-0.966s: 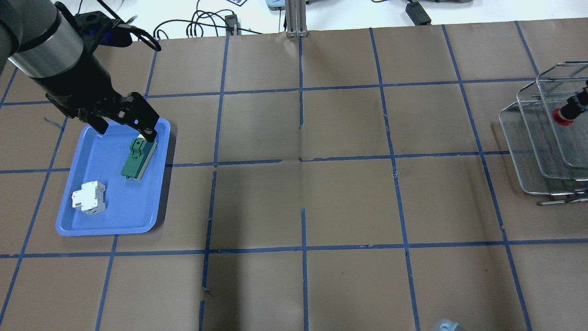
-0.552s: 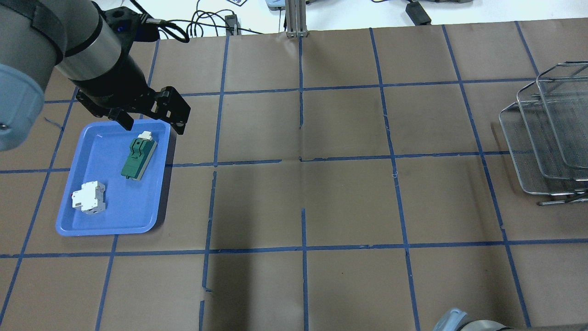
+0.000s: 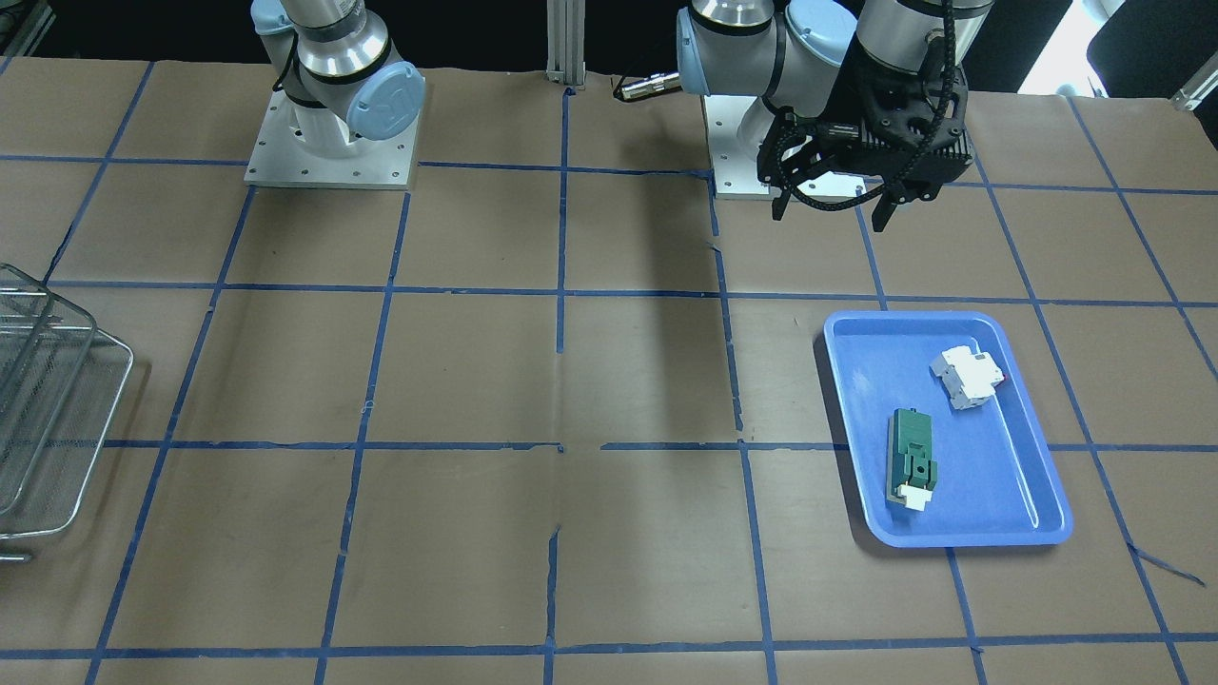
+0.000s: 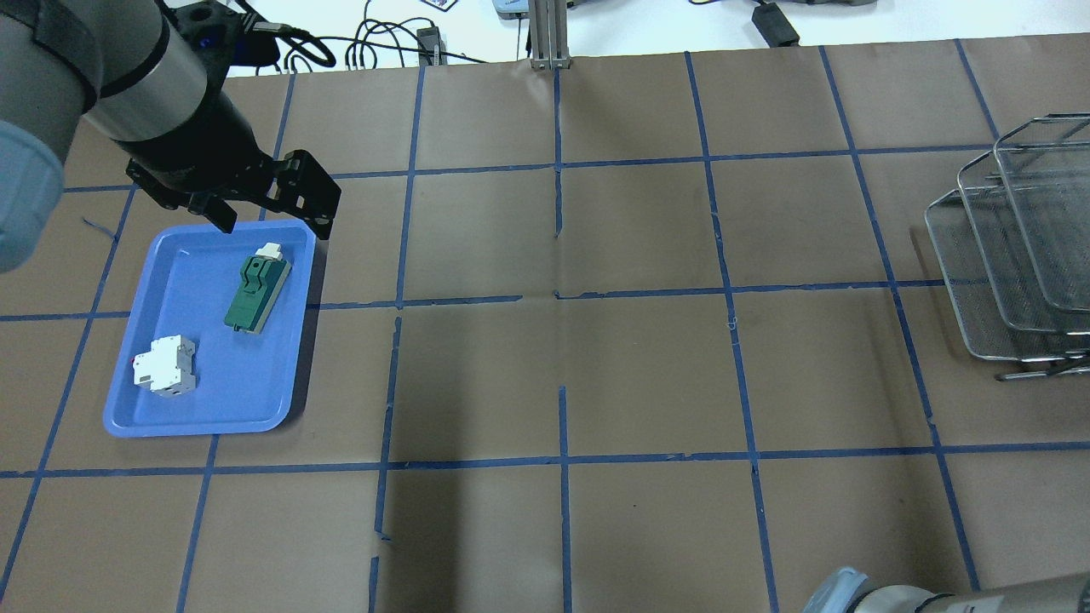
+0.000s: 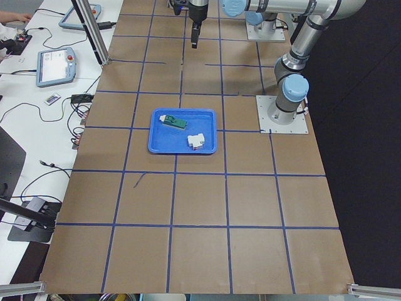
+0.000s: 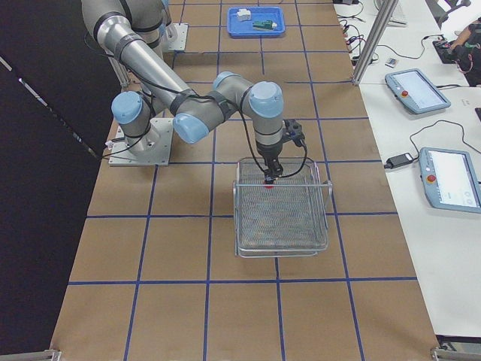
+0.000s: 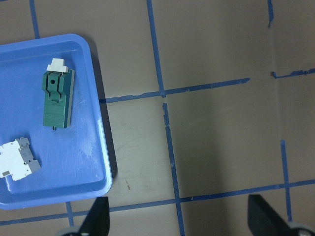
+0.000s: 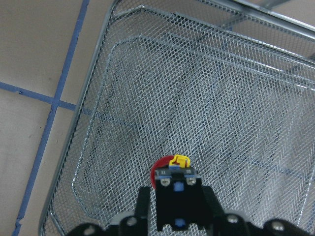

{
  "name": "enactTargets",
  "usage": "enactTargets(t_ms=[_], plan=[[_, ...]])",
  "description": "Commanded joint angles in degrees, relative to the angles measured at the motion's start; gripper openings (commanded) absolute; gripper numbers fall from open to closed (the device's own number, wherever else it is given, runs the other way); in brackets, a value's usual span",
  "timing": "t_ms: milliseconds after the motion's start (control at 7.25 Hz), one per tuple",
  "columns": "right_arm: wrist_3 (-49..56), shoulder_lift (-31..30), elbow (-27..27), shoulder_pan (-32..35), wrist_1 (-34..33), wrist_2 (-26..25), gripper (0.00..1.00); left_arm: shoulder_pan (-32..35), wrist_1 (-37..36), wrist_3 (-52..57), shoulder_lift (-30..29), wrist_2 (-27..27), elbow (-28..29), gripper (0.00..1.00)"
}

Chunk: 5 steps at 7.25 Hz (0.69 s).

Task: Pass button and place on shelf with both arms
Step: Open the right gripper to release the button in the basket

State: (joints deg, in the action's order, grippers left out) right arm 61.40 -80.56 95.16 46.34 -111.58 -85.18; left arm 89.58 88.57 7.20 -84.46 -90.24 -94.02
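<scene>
Brown paper on the table [image 4: 647, 366] is lying under both arms. I am seeing the right gripper [image 8: 176, 211] releasing the button [image 8: 177, 184], red cap down, on the shelf [image 8: 197, 98] mesh. The left gripper [image 4: 274, 223] is hovering, fingers spread, at the blue tray [image 4: 204, 417] edge.

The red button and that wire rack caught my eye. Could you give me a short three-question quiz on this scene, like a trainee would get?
1. Fill in: the breaker lying in the blue tray is coloured ___.
2. True or false: the left gripper is clamped on the green module.
3. Where is the button?
A. In the blue tray
B. Being released by the right gripper on the shelf
C. Lying on the bare table

Key: 1 white; 2 false, it is open and empty, and the module lies in the tray; 3 B.
</scene>
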Motion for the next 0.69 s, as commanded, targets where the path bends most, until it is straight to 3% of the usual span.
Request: enactTargets(t_ms=[0, 276, 552], plan=[[-0.1, -0.6, -0.7, 0.0, 1.8, -0.2, 0.73, -0.3, 1.1, -1.7, -0.4, -0.4, 1.0, 1.00], [-2.0, -4.9, -0.7, 1.0, 5.2, 0.1, 0.74, -0.8, 1.7, -4.3, -0.5, -0.3, 1.0, 1.00], [-14.6, -8.5, -2.1, 9.4, 8.8, -1.0, 0.75, -0.9, 1.9, -3.7, 0.0, -0.3, -0.3, 1.00]])
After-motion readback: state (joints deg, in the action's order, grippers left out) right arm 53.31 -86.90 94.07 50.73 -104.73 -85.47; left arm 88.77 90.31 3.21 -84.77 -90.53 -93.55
